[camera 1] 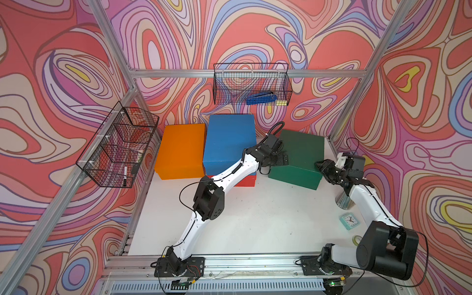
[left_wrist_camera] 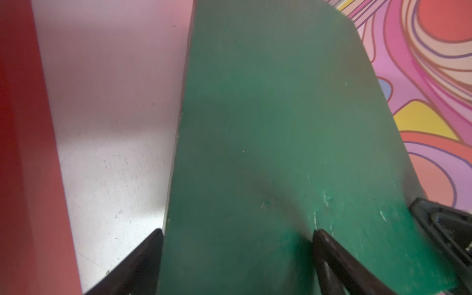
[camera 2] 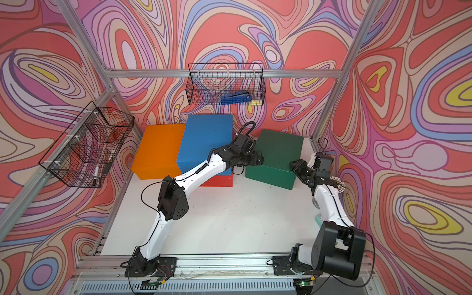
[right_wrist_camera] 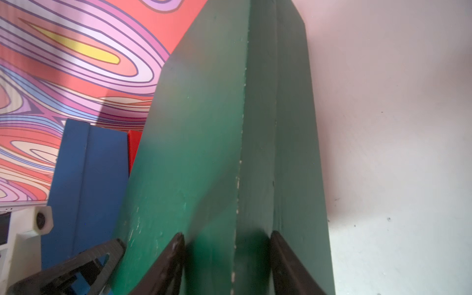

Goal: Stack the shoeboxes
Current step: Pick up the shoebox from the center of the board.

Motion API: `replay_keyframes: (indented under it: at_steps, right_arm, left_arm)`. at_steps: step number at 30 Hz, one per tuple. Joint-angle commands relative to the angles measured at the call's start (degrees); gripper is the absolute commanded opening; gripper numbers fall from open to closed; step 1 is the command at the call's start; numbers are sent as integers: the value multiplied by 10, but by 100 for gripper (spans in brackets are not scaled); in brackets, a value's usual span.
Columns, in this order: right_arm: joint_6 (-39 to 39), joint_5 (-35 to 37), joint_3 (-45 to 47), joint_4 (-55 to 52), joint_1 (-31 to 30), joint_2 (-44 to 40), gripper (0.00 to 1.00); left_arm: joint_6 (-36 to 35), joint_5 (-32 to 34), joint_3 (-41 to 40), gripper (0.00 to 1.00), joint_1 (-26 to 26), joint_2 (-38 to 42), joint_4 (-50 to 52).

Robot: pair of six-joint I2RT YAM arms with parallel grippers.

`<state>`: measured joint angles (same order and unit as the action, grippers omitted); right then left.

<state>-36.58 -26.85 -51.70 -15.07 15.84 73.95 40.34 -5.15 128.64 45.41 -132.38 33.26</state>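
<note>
The dark green shoebox [camera 1: 301, 150] [camera 2: 278, 148] sits tilted at the back right of the white table. My left gripper [camera 1: 277, 163] [left_wrist_camera: 237, 237] is open against its left edge, with the green wall [left_wrist_camera: 268, 127] filling the gap between the fingers. My right gripper [camera 1: 321, 166] [right_wrist_camera: 227, 237] is part open against the box's near right corner edge [right_wrist_camera: 204, 127]. The blue shoebox [camera 1: 229, 143] [camera 2: 207, 143] lies on top of the red shoebox [camera 1: 245, 180] [left_wrist_camera: 20, 153]. The orange shoebox [camera 1: 181, 150] stands alone to their left.
A wire basket [camera 1: 251, 84] holding a blue stapler [camera 1: 260, 98] hangs on the back wall. Another wire basket [camera 1: 120, 145] hangs on the left frame. A metal cup [camera 1: 343, 200], a small clock [camera 1: 349, 221] and a tape roll [camera 1: 356, 239] stand by the right arm.
</note>
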Motion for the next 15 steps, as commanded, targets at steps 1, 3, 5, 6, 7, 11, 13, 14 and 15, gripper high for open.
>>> replay_keyframes:
  at_steps: [1, 3, 5, 6, 7, 11, 13, 14, 15]
  right_arm:
    - [-14, -141, -17, -14, -29, -48, 53]
    - [-16, -143, -24, -26, -29, -69, 49]
    - [-16, -145, -31, -38, -29, -85, 45]
    - [-16, -147, -35, -44, -29, -92, 43]
    - [-16, -148, -37, -50, -30, -96, 42]
    - [-17, -153, -43, -60, -29, -107, 36]
    - [-17, -153, -44, -62, -29, -110, 35]
    - [-18, -155, -44, -62, -29, -111, 34]
    - [-18, -155, -44, -62, -29, -112, 34]
  left_arm:
    - [-15, -63, 16, 90, 55, 26, -32]
    - [-16, -63, 15, 90, 57, 35, -33]
    - [-16, -63, 15, 90, 60, 45, -33]
    - [-17, -63, 15, 90, 61, 49, -33]
    - [-17, -63, 15, 89, 63, 54, -32]
    - [-21, -61, 13, 88, 68, 71, -33]
    - [-23, -59, 12, 87, 70, 78, -34]
    - [-23, -59, 12, 86, 71, 82, -34]
    - [-23, -60, 12, 86, 73, 85, -33]
